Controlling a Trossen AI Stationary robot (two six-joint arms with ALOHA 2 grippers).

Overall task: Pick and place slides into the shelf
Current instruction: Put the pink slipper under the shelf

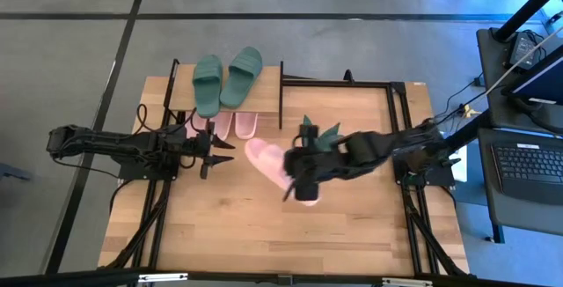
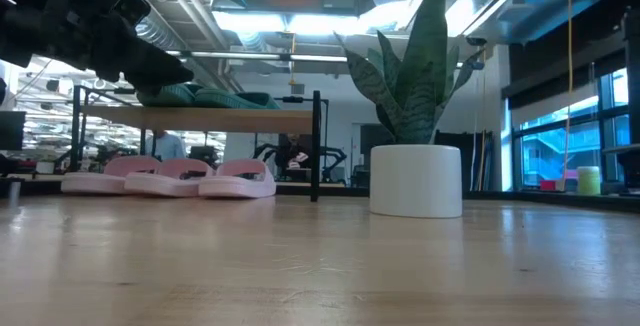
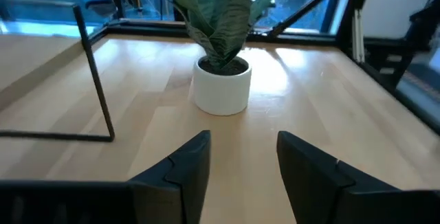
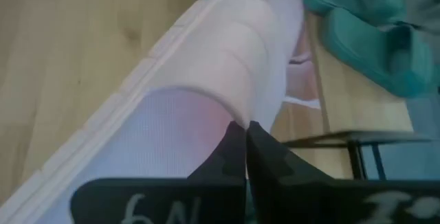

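A pale pink slide (image 1: pixel 268 162) is held above the middle of the table (image 1: pixel 220 234), clamped at the edge of its strap by the right gripper (image 1: pixel 297 184), whose fingers are pressed fully together on it; in the right wrist view the slide (image 4: pixel 206 80) is seen stretching away from the dark fingers (image 4: pixel 237 157) toward the shelf (image 4: pixel 357 86), its wide strap arched and its sole softly ridged along the edge. Directly beside the held slide, a spiky green potted plant (image 1: pixel 317 136) in a white pot (image 2: pixel 416 179) is found, partly covered from above by the right arm. The shelf (image 1: pixel 180 93) is set at the far left part of the table, with a dark green pair (image 1: pixel 227 79) laid on its light wooden top board and three pink slides (image 2: pixel 170 178) lined up on the level beneath, as seen in the low view. Thin black legs (image 2: pixel 316 146) are seen at the shelf's near corner. The left gripper (image 1: pixel 220 150) is held just in front of the shelf, its fingers (image 3: pixel 185 169) parted and empty, pointed toward the plant (image 3: pixel 221 38).
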